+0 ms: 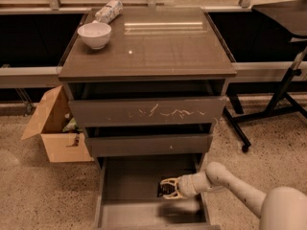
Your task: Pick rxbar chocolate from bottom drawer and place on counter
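Observation:
The bottom drawer (129, 181) is pulled open under the cabinet and its grey floor shows. My gripper (168, 188) is inside it at the right, reaching in from the lower right. Its pale fingers (170, 181) are closed around the rxbar chocolate (163, 189), a small dark bar, and hold it a little above the drawer floor; a blurred shadow lies below it. The glossy counter (158, 47) is the cabinet's top, well above the gripper.
A white bowl (94, 34) and a white-and-grey packet (108, 11) sit at the counter's back left. The scratched drawer front (148, 111) and the middle drawer overhang the open one. A cardboard box (53, 128) stands left of the cabinet, a black stand (283, 95) right.

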Robot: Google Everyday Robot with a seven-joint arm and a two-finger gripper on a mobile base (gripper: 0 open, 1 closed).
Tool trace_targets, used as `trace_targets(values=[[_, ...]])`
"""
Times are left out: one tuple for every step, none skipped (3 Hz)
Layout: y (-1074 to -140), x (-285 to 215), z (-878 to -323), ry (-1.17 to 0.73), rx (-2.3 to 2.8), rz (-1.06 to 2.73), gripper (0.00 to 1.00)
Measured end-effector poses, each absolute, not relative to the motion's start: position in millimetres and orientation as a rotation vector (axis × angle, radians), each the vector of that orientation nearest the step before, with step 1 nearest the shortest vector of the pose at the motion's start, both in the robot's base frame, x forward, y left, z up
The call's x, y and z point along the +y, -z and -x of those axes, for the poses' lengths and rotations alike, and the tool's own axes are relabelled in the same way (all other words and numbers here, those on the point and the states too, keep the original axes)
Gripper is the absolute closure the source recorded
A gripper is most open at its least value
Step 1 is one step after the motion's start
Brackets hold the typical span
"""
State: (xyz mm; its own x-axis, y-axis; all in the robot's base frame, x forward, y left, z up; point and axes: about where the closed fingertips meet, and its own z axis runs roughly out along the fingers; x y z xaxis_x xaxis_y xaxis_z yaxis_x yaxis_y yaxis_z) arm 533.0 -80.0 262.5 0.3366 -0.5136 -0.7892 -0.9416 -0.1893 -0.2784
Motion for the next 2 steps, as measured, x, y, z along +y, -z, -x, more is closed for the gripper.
trace_targets(values=[[-317,-59,-512,-0.697,1.16,1.802,1.0],[-392,-42,-476,-0.683,1.012,1.817,1.0]])
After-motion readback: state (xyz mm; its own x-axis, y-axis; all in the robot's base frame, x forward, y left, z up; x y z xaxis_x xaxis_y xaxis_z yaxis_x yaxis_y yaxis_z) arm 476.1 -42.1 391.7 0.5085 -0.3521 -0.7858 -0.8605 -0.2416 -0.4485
